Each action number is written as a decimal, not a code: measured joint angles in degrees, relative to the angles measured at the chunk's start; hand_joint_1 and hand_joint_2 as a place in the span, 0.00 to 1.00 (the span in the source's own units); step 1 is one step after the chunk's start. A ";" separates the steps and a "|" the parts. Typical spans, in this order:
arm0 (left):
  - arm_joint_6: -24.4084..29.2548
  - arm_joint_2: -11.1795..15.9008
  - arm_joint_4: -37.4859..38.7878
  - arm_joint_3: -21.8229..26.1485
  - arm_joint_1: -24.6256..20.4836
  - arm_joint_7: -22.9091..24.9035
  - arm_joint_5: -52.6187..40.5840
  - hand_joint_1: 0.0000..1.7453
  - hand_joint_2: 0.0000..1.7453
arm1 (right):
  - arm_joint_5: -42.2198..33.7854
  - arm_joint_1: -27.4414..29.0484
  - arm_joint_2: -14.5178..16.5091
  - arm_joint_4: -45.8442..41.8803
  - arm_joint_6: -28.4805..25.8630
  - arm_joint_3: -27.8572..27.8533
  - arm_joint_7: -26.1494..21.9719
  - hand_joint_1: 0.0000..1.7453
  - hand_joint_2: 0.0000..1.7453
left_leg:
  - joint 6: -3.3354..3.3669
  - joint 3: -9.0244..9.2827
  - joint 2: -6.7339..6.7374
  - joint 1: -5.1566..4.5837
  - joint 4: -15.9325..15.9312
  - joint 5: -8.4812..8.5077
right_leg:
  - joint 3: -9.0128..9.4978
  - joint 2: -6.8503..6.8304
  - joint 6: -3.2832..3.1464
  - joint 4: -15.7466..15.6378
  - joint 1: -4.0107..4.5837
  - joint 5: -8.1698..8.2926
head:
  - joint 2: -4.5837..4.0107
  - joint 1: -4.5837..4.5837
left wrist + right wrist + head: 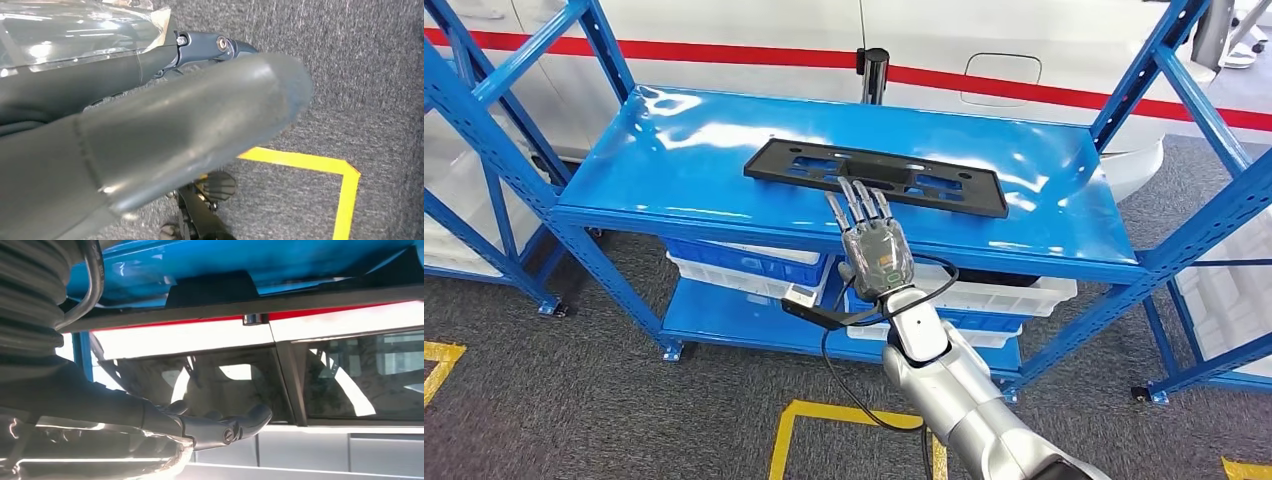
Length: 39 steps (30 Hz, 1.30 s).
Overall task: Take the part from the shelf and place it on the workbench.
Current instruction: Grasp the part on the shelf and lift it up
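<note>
A flat black plastic part (876,176) with rectangular cut-outs is seen lying lengthwise on the top board of a blue metal shelf (674,170), nearer its front edge than its back. The right hand (876,245) is stretched out above the shelf's front edge, its fingers (857,203) extended and slightly spread, the tips reaching over the part's near edge; whether they touch it cannot be told. Nothing is held. White and blue bins (744,268) are stored on the lower level. The left hand (150,135) is seen over grey carpet (370,90) marked with yellow tape (345,195); how its fingers lie cannot be told.
</note>
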 joint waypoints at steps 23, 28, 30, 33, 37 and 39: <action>-0.16 -0.02 0.08 0.07 0.40 -0.95 -0.54 0.00 0.00 | -1.25 1.85 -0.20 1.30 -0.86 0.28 -0.55 0.00 1.00 | -5.00 -1.11 -0.43 2.19 1.39 0.08 | 6.56 0.47 -2.20 -11.07 0.78 4.02 | 0.00 -0.56; -0.06 -0.06 0.09 0.09 0.42 -0.94 -0.54 0.00 0.00 | -2.30 1.74 -0.39 1.30 -1.15 0.31 -0.95 0.00 1.00 | -2.92 -0.62 -0.46 1.66 0.41 -0.05 | 6.14 0.42 -0.88 -10.55 0.99 3.43 | 0.00 -0.43; -0.02 -0.07 0.10 0.10 0.35 -0.89 -0.53 0.00 0.00 | -2.54 1.61 -0.45 1.35 -1.52 0.36 -0.85 0.00 1.00 | -1.99 -0.23 -0.33 1.67 -0.02 0.09 | 3.69 0.34 -1.03 -5.70 0.99 1.22 | 0.00 -0.29; -0.02 -0.06 0.12 0.12 0.35 -0.65 -0.57 0.00 0.00 | -2.48 1.92 -0.60 1.55 -1.88 0.40 -0.14 0.00 1.00 | -1.41 -0.12 -0.34 1.32 -0.02 -0.13 | -2.52 0.32 -1.41 5.27 0.96 -2.23 | 0.00 -0.18; 0.01 -0.18 0.14 0.12 0.37 -0.25 -0.91 0.00 0.00 | -2.09 2.19 -0.70 1.60 -2.16 0.33 1.21 0.00 1.00 | -1.60 0.36 -0.57 1.10 0.06 -0.50 | 0.72 0.20 -0.17 -3.76 1.04 2.95 | 0.00 -0.12; 0.15 -0.25 0.15 0.12 0.36 -0.10 -1.12 0.00 0.00 | -2.10 2.09 -0.73 1.39 -3.14 0.10 1.83 0.00 1.00 | -2.06 0.49 -0.63 0.84 0.20 -0.85 | 3.59 0.14 -0.64 -9.84 1.17 5.33 | 0.00 -0.14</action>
